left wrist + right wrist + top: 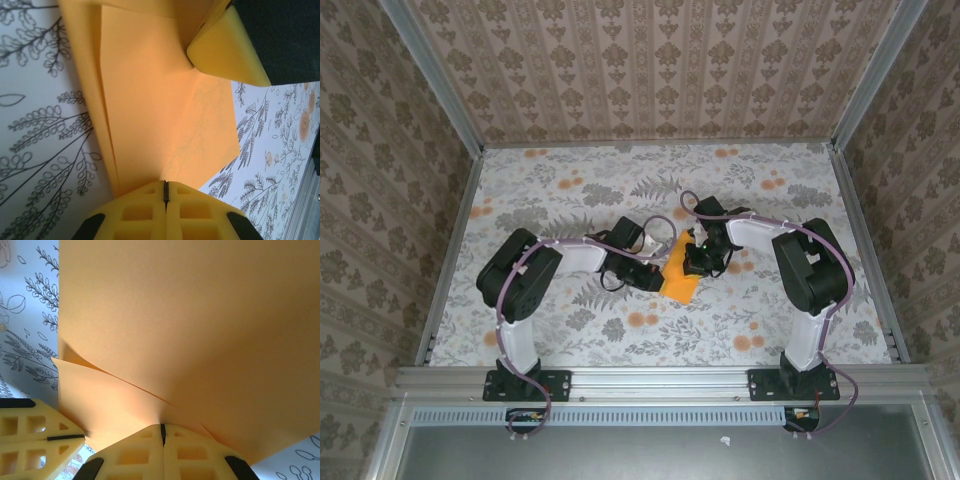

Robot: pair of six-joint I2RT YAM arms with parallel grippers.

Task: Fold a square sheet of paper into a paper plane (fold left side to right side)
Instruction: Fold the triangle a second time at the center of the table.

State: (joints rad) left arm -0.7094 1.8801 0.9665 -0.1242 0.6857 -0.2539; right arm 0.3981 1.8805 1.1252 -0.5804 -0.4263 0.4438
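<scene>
**Both grippers pinch one folded orange paper at mid-table**

From above, the paper (678, 280) sits between the two wrists, and they cover a large part of it. Its full outline cannot be read there, and the fingertips are too small to judge.

In the left wrist view the paper runs out of the top of the picture. A folded flap lies over a lower layer, with a long crease on the left. How many layers there are in total I cannot tell.

In the right wrist view the paper is cut off at the top and right. One sheet curves up and another edge shows under it.

The left gripper (166, 185) has its jaws closed on the near edge of the paper. The right gripper (162, 427) is also closed on the paper, and one corner of the sheet stands lifted off the cloth (570, 190).

The two grippers are just beside each other.

Count: one paper, two arms, two grippers, one flower cloth.
</scene>
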